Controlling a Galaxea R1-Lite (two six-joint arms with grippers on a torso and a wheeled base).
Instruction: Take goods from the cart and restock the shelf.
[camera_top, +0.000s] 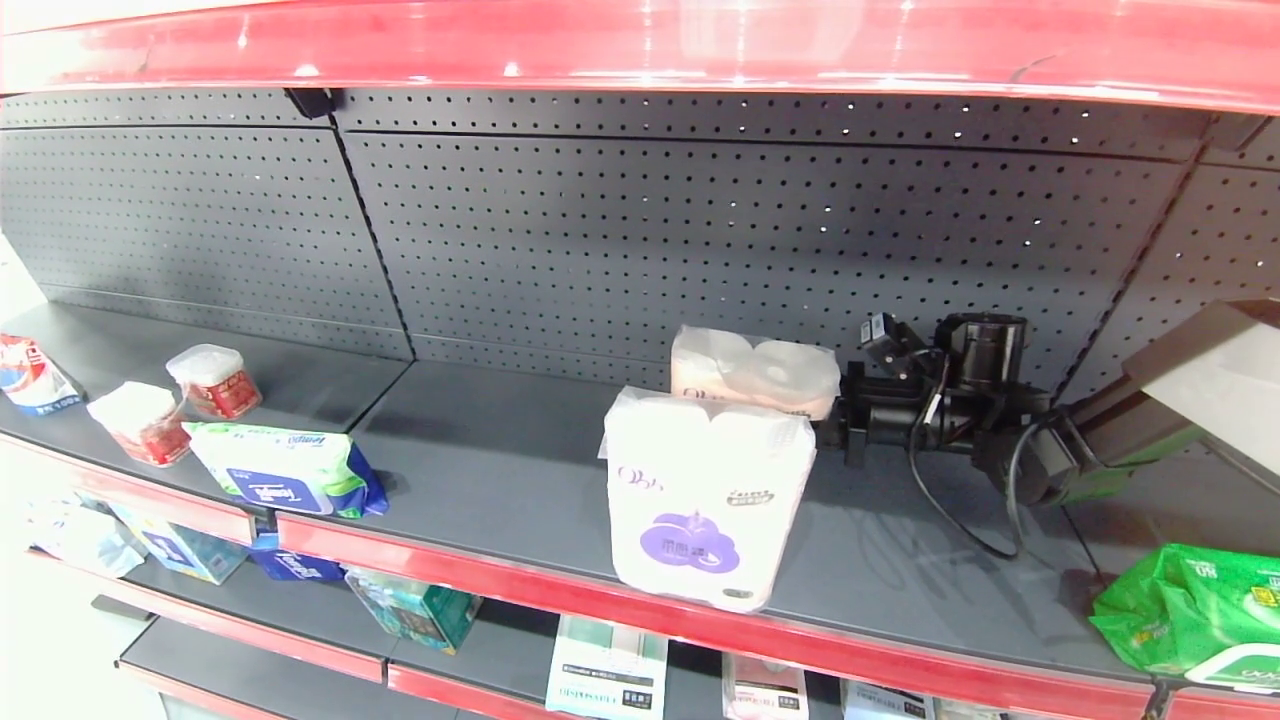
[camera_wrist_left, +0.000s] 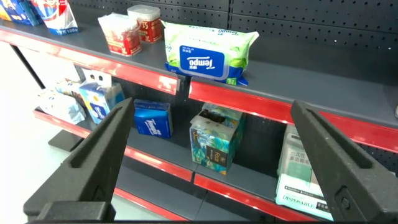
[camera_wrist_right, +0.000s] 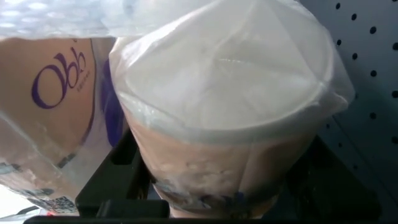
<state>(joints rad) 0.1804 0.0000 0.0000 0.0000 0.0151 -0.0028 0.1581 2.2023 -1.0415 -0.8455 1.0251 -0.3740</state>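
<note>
The shelf (camera_top: 500, 470) runs across the head view as a dark grey deck with a red lip (camera_top: 560, 590) along its front edge and a pegboard (camera_top: 700, 230) at its back. Bare deck lies open at centre left of the frame, between the wipes (camera_top: 285, 467) and the white pack (camera_top: 705, 495), and again at lower right, between the white pack and the green pack (camera_top: 1190, 605).

The white pack, a tall block of rolls with purple print, stands upright at centre frame with its base right at the red lip. Just behind it, close to the pegboard, sits the pink pack (camera_top: 755, 372): rolls in clear film, standing upright, with pale round ends facing up.

The right arm comes in level from the right edge of the frame, low over the deck. The right pincer (camera_top: 835, 425) is closed on the right-hand end of the pink pack. In the right wrist view the film-wrapped roll sits pressed between the black fingers, with the white pack just beside it.

The left pincer (camera_wrist_left: 211, 109) is spread wide with nothing in it. It is in front of the shelf, level with the lower shelf (camera_wrist_left: 155, 165) and its boxed goods.

Two small tubs (camera_top: 215, 380) stand at the left of the frame, near the wipes.
</note>
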